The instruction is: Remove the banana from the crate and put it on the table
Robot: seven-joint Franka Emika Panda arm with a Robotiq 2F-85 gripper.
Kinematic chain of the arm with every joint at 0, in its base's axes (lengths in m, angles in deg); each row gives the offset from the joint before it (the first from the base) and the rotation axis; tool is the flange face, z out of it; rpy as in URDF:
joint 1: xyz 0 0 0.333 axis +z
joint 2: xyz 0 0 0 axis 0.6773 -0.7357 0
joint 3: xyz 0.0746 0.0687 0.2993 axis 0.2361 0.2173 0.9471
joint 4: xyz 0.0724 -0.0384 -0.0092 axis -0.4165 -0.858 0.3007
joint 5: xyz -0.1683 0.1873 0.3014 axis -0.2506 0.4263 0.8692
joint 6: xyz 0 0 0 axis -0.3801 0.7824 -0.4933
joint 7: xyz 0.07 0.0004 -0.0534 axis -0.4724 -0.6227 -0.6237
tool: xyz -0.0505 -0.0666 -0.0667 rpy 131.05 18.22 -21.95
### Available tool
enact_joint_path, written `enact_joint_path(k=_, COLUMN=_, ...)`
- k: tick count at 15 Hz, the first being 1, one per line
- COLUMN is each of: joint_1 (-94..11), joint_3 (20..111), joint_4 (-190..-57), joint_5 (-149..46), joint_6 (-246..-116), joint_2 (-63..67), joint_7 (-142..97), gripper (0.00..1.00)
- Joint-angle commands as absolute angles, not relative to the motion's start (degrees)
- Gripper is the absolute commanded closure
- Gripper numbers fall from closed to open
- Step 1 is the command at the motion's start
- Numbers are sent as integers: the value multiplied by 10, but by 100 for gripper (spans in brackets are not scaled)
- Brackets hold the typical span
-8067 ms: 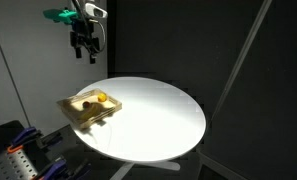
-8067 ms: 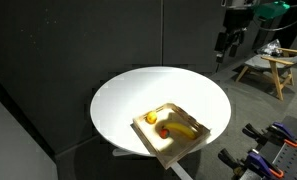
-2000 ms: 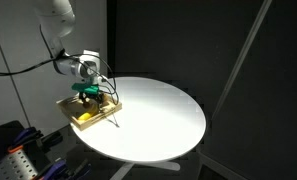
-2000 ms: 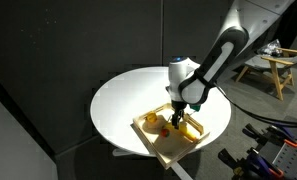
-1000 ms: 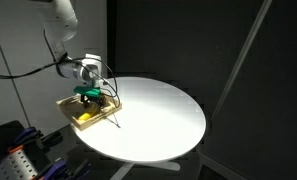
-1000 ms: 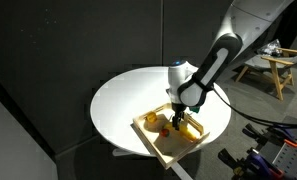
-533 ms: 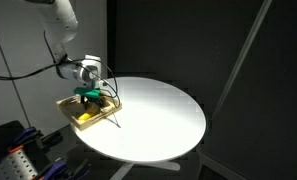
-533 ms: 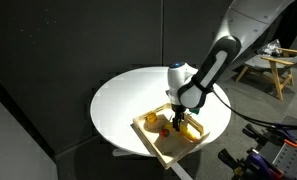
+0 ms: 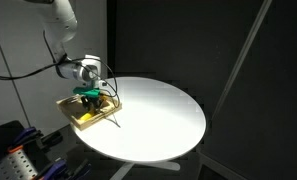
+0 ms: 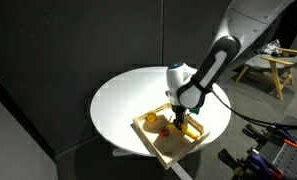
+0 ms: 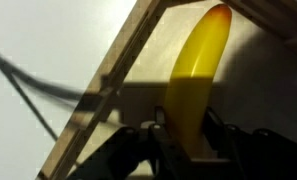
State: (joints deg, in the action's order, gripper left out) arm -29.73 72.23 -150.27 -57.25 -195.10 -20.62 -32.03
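I watch the round white table (image 9: 158, 115) from my remote station. It carries the shallow tan crate (image 9: 66, 104), which sits flat on the tabletop close to the rim. In the wrist view, its wooden wall meets the white surface.

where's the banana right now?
The banana lies inside the crate, beside its wall in the wrist view, with the pincer straddling its middle.

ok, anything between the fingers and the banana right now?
Nothing. The wrist view shows the banana sitting directly between the fingers, inside the crate, with nothing else in the gap. They are gripping it.
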Motion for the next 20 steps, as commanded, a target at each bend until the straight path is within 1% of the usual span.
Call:
enact_joint_path(k=1, joint_1=-288, joint_3=719, joint_4=-1500, joint_5=-591, joint_6=-1913, joint_2=-188, joint_7=-304, gripper=84)
enact_joint_path(k=12, joint_1=-276, joint_3=721, joint_4=-1509, joint_5=-611, joint_6=-1847, joint_2=-130, joint_7=-279, gripper=84)
enact_joint_path(k=20, joint_1=-283, joint_3=722, joint_4=-1536, joint_5=-604, joint_6=-1813, joint_2=-57, joint_7=-243, gripper=84)
